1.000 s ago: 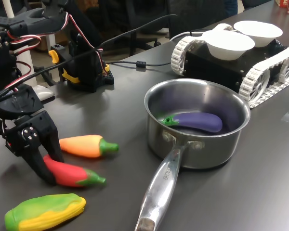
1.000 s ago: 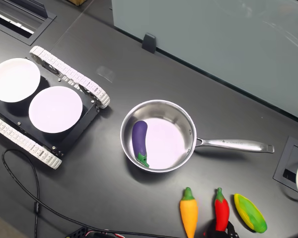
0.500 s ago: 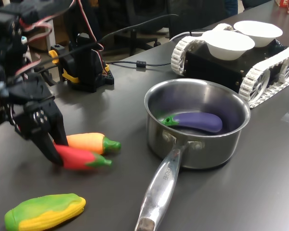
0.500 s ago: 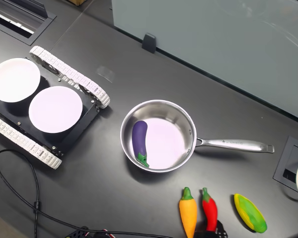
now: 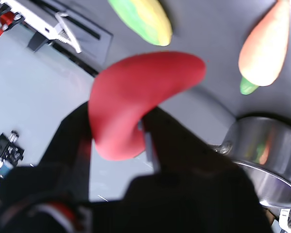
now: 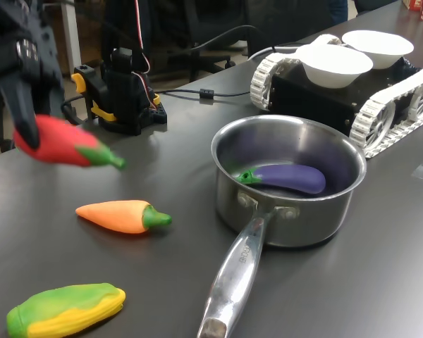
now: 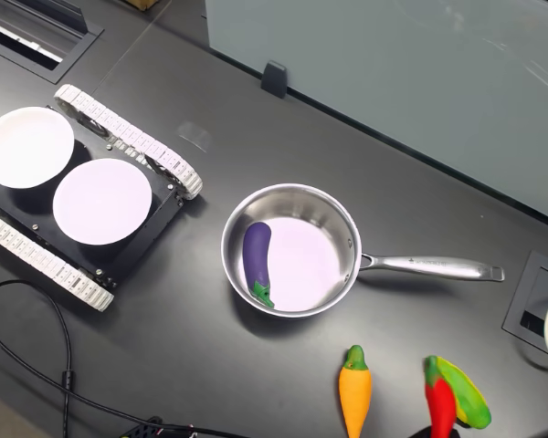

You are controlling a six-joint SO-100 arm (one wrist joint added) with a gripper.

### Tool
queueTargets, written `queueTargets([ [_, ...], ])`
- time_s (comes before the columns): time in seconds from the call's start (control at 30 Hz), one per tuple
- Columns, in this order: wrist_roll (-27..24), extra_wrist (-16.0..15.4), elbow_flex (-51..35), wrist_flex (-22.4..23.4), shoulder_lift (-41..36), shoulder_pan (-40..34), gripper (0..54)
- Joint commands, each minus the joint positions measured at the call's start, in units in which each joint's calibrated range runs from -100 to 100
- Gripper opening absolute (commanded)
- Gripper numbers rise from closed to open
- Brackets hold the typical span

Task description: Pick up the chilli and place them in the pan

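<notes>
The red chilli [image 6: 63, 146] hangs in the air well above the table at the first exterior view's left, green stem pointing toward the pan. My gripper [image 6: 29, 130] is shut on its thick end. In the wrist view the chilli [image 5: 140, 92] is clamped between my two dark fingers [image 5: 72, 141]. In the second exterior view the chilli [image 7: 438, 401] overlaps the corn toy near the bottom edge. The steel pan [image 6: 296, 218] stands at the table's middle, handle toward the first exterior view's bottom, with a purple eggplant [image 6: 289, 177] inside. In the second exterior view the pan [image 7: 306, 265] lies above and left of the chilli.
An orange carrot-like toy [image 6: 123, 215] and a green-and-yellow corn toy [image 6: 63, 310] lie on the table below the chilli. A tracked vehicle [image 6: 381, 105] carrying two white bowls [image 6: 335, 65] stands behind the pan. A black-and-yellow arm base [image 6: 123, 91] and cables sit at the back left.
The gripper has lifted the chilli off the table, up and toward the first exterior view's left. The carrot-like toy has shifted slightly; pan and eggplant stayed put.
</notes>
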Motion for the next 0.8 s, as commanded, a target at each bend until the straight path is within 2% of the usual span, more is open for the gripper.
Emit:
queueTargets([
  [0.0,-1.3,-1.0,-3.2,-3.9,-9.0,1.0,0.0],
  [0.27,-3.8,-1.0,1.8,-9.6,-16.9,0.5,2.0],
  [0.5,-5.5,-1.0,4.5,-13.9,-23.2,-3.0,3.6],
  [0.77,-6.2,-1.0,5.0,-14.9,-29.3,-8.8,1.2],
])
